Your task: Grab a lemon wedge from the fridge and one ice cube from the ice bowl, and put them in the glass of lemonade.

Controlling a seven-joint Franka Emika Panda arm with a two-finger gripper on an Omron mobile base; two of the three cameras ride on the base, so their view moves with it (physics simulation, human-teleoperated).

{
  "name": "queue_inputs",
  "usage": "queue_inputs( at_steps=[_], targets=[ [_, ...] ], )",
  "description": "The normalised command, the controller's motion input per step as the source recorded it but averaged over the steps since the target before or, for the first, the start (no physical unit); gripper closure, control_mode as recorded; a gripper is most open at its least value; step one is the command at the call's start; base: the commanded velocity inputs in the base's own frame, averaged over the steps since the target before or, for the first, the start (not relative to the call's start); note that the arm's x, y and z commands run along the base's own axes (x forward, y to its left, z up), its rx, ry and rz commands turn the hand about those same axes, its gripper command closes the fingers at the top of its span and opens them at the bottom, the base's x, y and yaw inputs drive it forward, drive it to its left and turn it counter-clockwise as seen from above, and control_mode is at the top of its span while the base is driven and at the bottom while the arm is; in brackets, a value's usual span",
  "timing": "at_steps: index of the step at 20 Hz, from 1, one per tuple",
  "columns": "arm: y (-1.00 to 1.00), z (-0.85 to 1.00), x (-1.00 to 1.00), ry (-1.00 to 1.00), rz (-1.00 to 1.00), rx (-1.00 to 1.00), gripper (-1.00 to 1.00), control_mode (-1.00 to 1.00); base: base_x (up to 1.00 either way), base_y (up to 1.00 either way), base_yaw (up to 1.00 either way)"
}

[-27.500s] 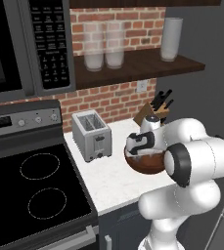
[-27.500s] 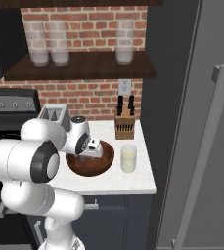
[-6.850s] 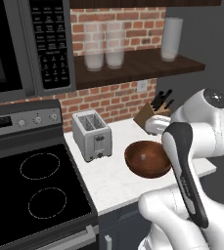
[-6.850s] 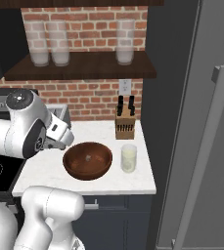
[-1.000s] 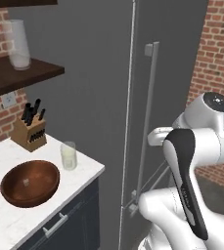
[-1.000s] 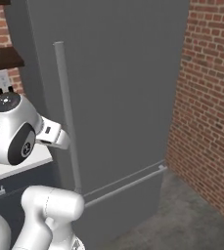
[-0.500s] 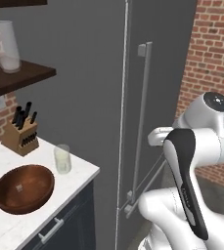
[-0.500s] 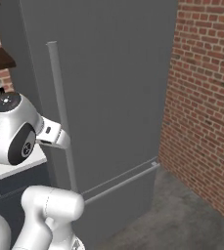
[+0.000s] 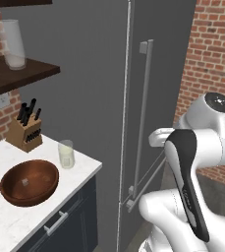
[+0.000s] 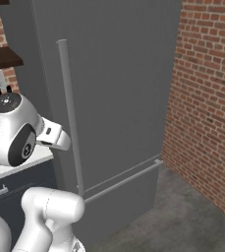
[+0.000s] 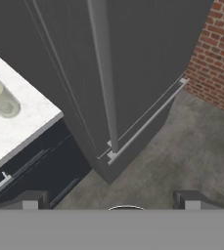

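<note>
2 dark fingers (image 11: pixel 35 199) stand wide apart at the bottom of the hand view, open and holding nothing. Ahead of them rises the fridge (image 11: pixel 133 58), doors shut, its long vertical bar handle (image 11: pixel 102 73) well apart from the fingertips and roughly centred between them. The glass of lemonade (image 9: pixel 66 154) stands on the white desk (image 9: pixel 15 211) near the fridge's left side, off to the left of the fingers in the hand view. The ice bowl (image 9: pixel 29 182) sits on the desk just beside the glass, with a knife block (image 9: pixel 24 132) behind it against the brick wall.
</note>
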Motion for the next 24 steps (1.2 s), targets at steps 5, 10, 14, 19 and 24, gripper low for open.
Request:
queue_inputs(
  at_steps=[5, 10, 14, 19, 24],
  targets=[
    [0.0, 0.0, 0.0, 0.0, 0.0, 0.0, -1.0, 1.0, -0.04, 0.0, 0.0],
    [0.0, 0.02, 0.0, 0.0, -0.01, 0.0, -1.0, -1.0, 0.01, 0.0, -0.01],
    [0.0, 0.12, 0.0, -0.07, -0.03, 0.0, -1.0, -1.0, 0.0, 0.0, 0.0],
    [0.01, 0.28, -0.02, -0.28, 0.0, -0.03, -1.0, -1.0, 0.0, 0.0, 0.0],
    [-0.01, 0.36, 0.0, -0.06, 0.08, -0.02, -1.0, -1.0, 0.0, 0.0, 0.0]
  ],
)
